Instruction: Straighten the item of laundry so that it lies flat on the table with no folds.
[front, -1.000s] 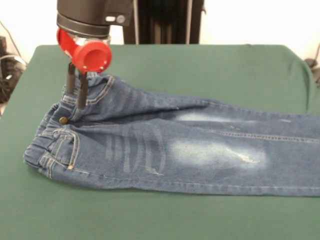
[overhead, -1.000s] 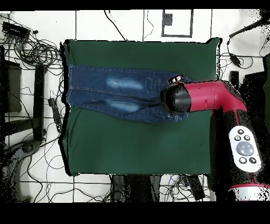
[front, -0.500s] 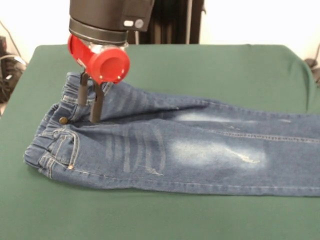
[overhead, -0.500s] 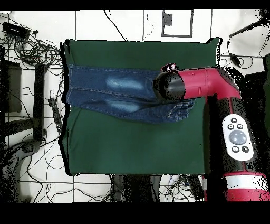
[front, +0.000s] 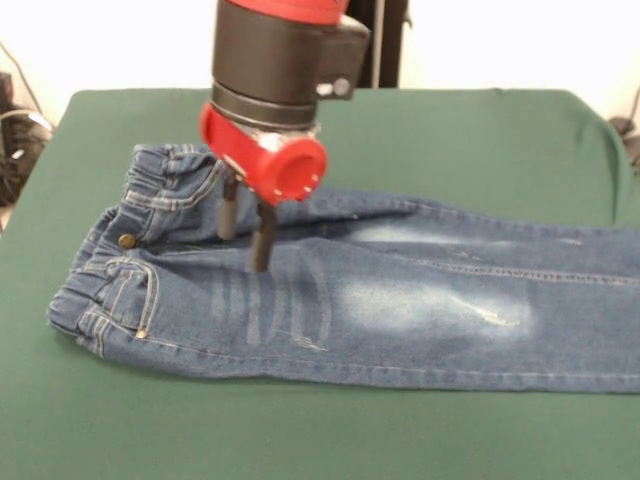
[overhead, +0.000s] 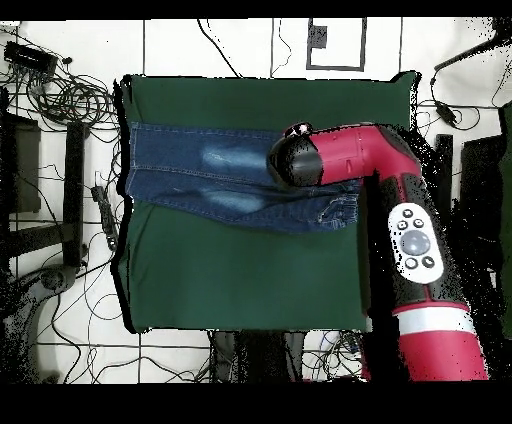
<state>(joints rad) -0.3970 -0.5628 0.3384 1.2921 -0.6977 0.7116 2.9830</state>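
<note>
I see the jeans spread lengthwise on the green table, waistband end toward the table's left edge in the front view, legs running off past the right side of that picture. In the overhead view the jeans sit in the upper half of the table, with the leg ends at the table's left edge there and the waistband part way across. They are not flat: the waistband is bunched and gathered, its upper corner near the far edge is pushed up, and a long fold runs where one leg overlaps the other down the middle. Faded whitish thigh patches show mid-leg, and a metal button sits near the waistband. My claw is down over the hip area, just right of the button and the fly, under a red and black wrist. Its two dark fingers stand apart, released, nothing between them; the nearer one's tip hovers above the denim, the further one I cannot tell if it touches. From above the arm comes in from the table's right edge and covers the waist part of the jeans, so the claw itself is hidden there. Cables and floor tiles surround the table in the overhead view.
</note>
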